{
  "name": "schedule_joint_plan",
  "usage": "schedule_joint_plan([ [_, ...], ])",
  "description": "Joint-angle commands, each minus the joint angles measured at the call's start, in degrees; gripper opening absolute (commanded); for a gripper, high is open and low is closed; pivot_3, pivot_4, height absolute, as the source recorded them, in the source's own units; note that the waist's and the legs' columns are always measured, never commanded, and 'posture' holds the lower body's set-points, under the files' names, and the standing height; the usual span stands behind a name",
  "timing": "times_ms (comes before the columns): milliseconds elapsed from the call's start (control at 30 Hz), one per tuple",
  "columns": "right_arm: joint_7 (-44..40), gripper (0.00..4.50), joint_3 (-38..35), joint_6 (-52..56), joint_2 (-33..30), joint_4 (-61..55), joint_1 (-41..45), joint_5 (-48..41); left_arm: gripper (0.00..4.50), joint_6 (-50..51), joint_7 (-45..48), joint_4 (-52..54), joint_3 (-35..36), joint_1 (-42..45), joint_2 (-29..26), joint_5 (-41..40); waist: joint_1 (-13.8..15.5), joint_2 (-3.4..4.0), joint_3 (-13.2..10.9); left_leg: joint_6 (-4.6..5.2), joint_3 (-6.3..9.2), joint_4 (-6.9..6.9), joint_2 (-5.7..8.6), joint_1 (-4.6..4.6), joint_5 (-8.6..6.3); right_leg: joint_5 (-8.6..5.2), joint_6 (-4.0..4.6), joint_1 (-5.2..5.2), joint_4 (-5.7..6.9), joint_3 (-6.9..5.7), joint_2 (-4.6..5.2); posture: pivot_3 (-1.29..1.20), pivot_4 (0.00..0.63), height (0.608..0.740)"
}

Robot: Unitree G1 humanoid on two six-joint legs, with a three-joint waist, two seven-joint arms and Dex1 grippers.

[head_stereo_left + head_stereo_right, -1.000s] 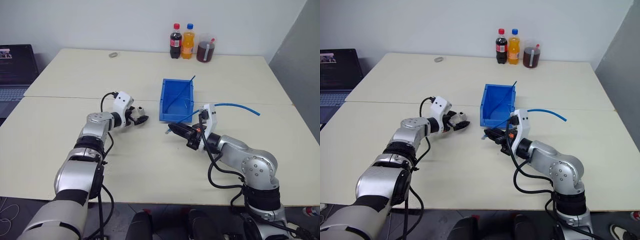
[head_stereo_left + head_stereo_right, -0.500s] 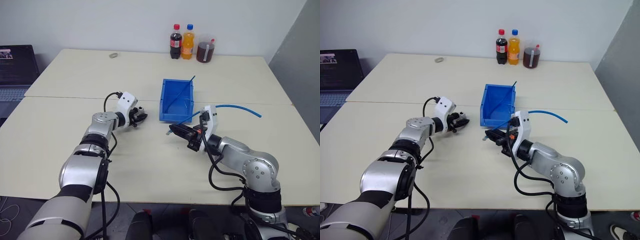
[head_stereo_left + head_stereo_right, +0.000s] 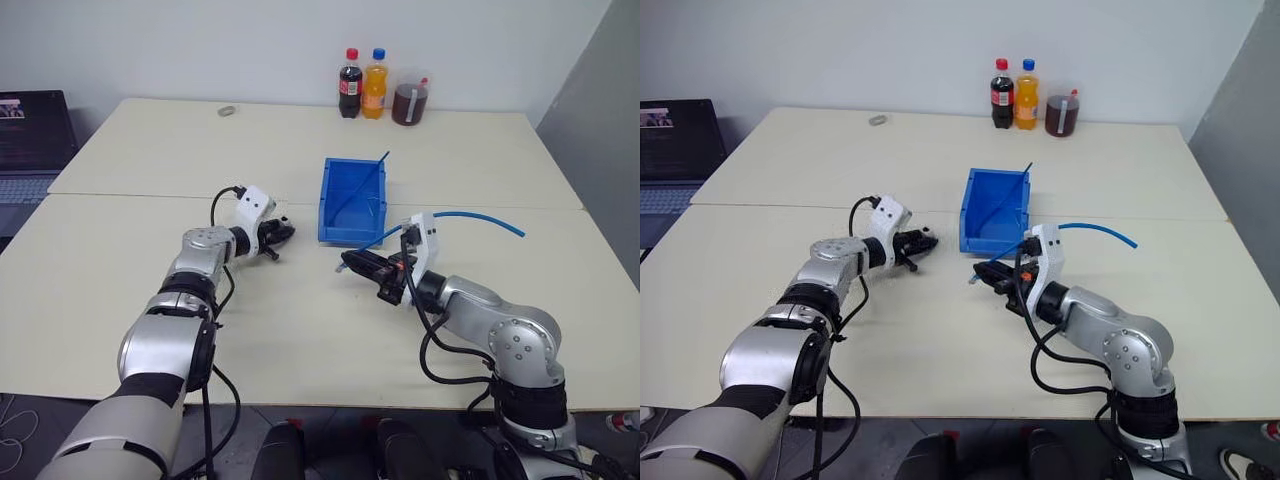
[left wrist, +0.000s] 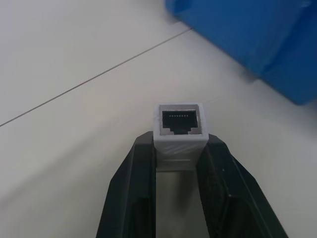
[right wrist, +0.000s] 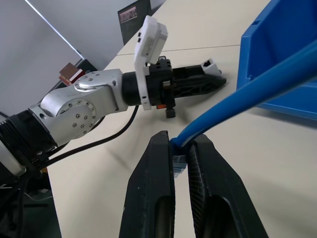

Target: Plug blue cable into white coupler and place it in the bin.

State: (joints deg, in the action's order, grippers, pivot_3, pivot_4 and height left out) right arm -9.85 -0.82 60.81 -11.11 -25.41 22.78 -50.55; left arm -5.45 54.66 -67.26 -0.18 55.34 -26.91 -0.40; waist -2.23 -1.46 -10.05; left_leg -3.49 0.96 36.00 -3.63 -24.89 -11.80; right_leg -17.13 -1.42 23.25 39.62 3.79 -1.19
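My left gripper (image 4: 180, 148) is shut on the white coupler (image 4: 180, 130), whose dark socket faces toward the wrist camera, just above the table and left of the bin (image 3: 326, 200). From the head camera that gripper (image 3: 280, 234) points right toward the bin's near left corner. My right gripper (image 5: 179, 144) is shut on the blue cable (image 5: 237, 94) near its plug end. It (image 3: 358, 264) hovers in front of the bin, pointing left, and the cable (image 3: 480, 215) arcs back to the right over the table. A gap of bare table separates the two grippers.
A thin dark-blue strand (image 3: 360, 185) slants across the bin. At the table's far edge stand two bottles (image 3: 351, 83), (image 3: 376, 83) and a jar of dark liquid (image 3: 411, 100). A small ring (image 3: 228, 111) lies far left, and a laptop (image 3: 30, 130) sits beyond the left edge.
My left gripper's fingers have closed on the white coupler, which lay between them while they were open, and the wrist has turned a little. The right arm with the cable has stayed put.
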Motion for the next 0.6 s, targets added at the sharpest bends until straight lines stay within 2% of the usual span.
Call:
schedule_joint_plan([
  [33,-1.29,0.09,0.10,-0.70,-2.35,-4.02,-1.36,0.39,0.79,0.39,12.31,12.30,0.04,-5.33,-3.78,-3.60,-0.05,0.00,0.00,0.00,0.02,0.00,0.00,0.00,0.00,-0.02,0.04,0.01,0.04,-0.01,0.00,0.00,0.150,0.740],
  [233,-7.79,0.09,2.45,-3.40,-10.21,-7.93,-3.98,2.54,0.79,9.20,22.58,39.29,-3.71,-19.17,-7.48,-7.62,0.31,0.00,0.00,0.00,0.03,0.07,0.02,0.05,0.00,-0.07,0.12,0.01,0.26,0.02,0.04,0.00,0.150,0.740],
  [333,-10.47,0.09,4.17,-6.20,-13.32,-8.83,-4.17,5.61,0.79,9.17,23.68,48.62,-8.22,-24.21,-8.98,-4.89,0.40,0.00,0.00,0.00,0.05,0.11,0.03,0.08,0.00,-0.08,0.11,0.01,0.32,0.02,0.03,0.00,0.150,0.740],
  [433,-12.73,0.09,6.01,-8.26,-15.11,-8.92,-3.94,8.01,0.79,9.74,23.47,51.97,-10.79,-26.07,-8.65,-4.33,0.39,0.00,0.01,0.01,0.11,0.11,0.02,0.13,0.01,-0.08,0.10,-0.01,0.36,0.01,-0.02,0.00,0.150,0.740],
  [600,-16.55,0.09,10.31,-12.90,-16.47,-8.50,-3.53,13.13,0.79,8.18,23.10,50.83,-13.67,-25.49,-7.66,-2.90,0.40,0.01,0.02,0.03,0.18,0.13,-0.01,0.16,0.02,-0.08,0.09,-0.03,0.38,-0.01,-0.09,0.00,0.150,0.740],
])
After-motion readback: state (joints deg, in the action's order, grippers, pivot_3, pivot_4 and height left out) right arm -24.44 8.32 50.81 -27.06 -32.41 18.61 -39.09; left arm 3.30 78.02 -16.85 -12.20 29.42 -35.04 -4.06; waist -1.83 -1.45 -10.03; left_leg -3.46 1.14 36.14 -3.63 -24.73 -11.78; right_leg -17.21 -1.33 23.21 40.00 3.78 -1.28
